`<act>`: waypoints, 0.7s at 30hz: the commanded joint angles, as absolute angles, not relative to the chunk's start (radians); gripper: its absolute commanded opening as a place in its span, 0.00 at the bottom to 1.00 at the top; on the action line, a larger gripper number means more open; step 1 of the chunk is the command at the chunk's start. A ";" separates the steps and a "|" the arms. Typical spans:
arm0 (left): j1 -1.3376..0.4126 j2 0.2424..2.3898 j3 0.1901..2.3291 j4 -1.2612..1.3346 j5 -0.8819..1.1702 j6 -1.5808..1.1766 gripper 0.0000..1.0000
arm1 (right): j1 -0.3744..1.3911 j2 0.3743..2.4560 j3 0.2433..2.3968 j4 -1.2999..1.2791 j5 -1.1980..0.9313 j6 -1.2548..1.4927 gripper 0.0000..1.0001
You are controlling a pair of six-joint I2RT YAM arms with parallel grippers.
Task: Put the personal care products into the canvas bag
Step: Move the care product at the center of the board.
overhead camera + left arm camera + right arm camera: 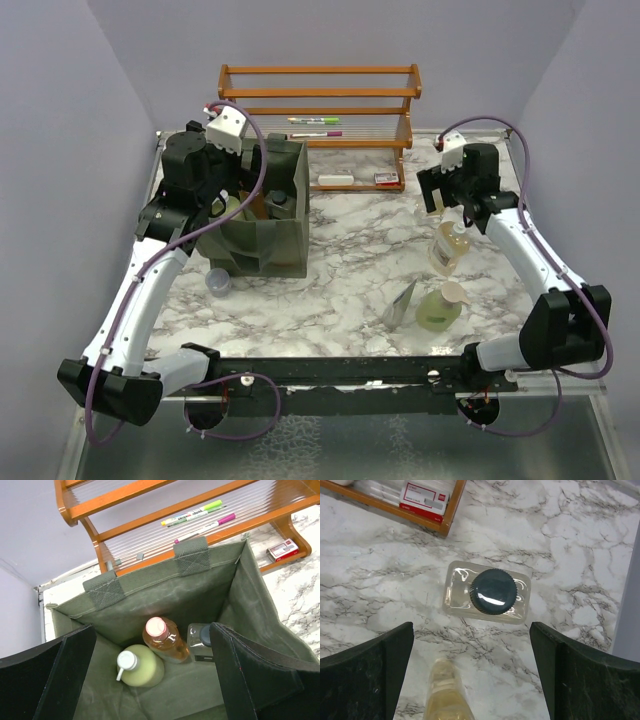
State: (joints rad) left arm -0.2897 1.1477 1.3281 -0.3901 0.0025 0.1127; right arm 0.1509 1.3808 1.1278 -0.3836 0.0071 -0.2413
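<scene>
Left gripper (pixel 152 645) gapes empty, pointing into the olive-green canvas bag (pixel 165 590). Right of it, right gripper (pixel 471 640) gapes empty above a clear black-capped bottle (pixel 490 592).

The white-and-black left arm (pixel 150 290) and right arm (pixel 530 250) reach forward, wrists bent downward. The left claw (pixel 150 667) hangs with jaws spread wide (gripping nothing); the right claw (pixel 470 652) is equally wide, also empty.

I can read no lettering from here; the small red-and-white box (pixel 424 495) on the rack (pixel 320 93) carries print (too blurred to make out).
</scene>
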 commanded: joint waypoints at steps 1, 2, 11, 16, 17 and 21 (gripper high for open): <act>-0.276 1.123 1.349 -0.400 -0.026 0.129 0.99 | 0.116 1.420 1.181 -0.342 0.004 -0.248 0.99; -0.275 1.123 1.350 -0.400 -0.025 0.130 0.99 | 0.110 1.431 1.185 -0.343 -0.001 -0.248 0.99; -0.266 1.132 1.380 -0.399 -0.015 0.129 0.99 | 0.080 1.528 1.235 -0.345 -0.071 -0.235 0.99; -0.261 1.138 1.392 -0.403 -0.006 0.130 0.99 | 0.061 1.571 1.250 -0.343 -0.100 -0.217 0.99; -0.261 1.140 1.395 -0.403 -0.004 0.128 0.99 | 0.059 1.577 1.254 -0.345 -0.105 -0.215 0.99; -0.256 1.149 1.402 -0.402 0.013 0.119 0.99 | 0.051 1.601 1.262 -0.351 -0.135 -0.205 0.99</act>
